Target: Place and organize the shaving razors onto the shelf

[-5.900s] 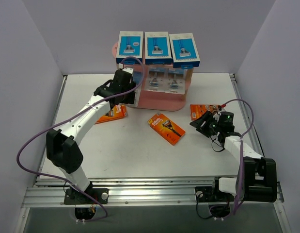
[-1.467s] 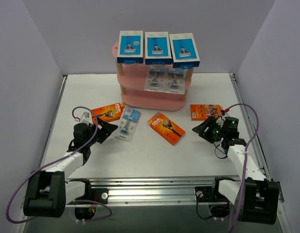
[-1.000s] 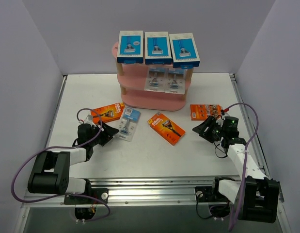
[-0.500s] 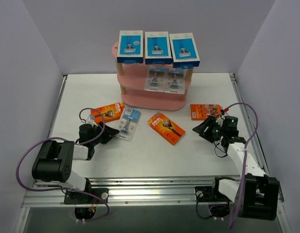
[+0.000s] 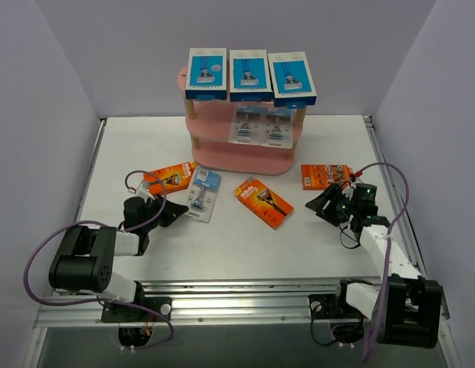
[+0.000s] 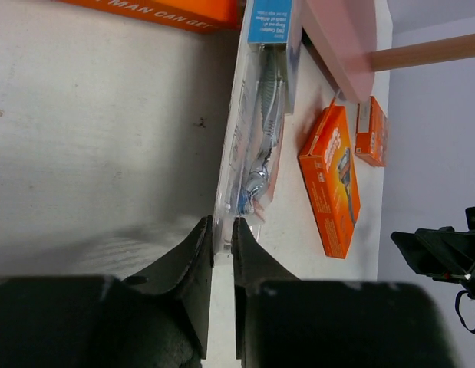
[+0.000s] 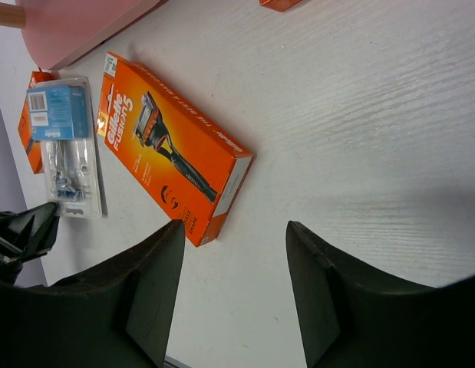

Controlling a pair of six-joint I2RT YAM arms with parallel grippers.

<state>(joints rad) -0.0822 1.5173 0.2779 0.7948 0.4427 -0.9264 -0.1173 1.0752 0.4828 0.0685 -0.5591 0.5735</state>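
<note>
Our left gripper (image 6: 222,230) is pinched together on the thin near edge of the grey blister pack (image 6: 262,130). That pack lies flat on the table (image 5: 222,249) in front of the shelf (image 5: 245,159), toward its left side. We judge the rim is the only hold so flat a pack offers. Our right gripper (image 7: 235,227) hangs off the shelf's right front, fingers apart, nothing between them. Three orange cards (image 5: 262,203) lie flat before the shelf, not yet placed. On its middle tier stand two blister packs (image 5: 258,125), seemingly leaving room at the left for ours. Three blue boxes (image 5: 249,75) line the top.
</note>
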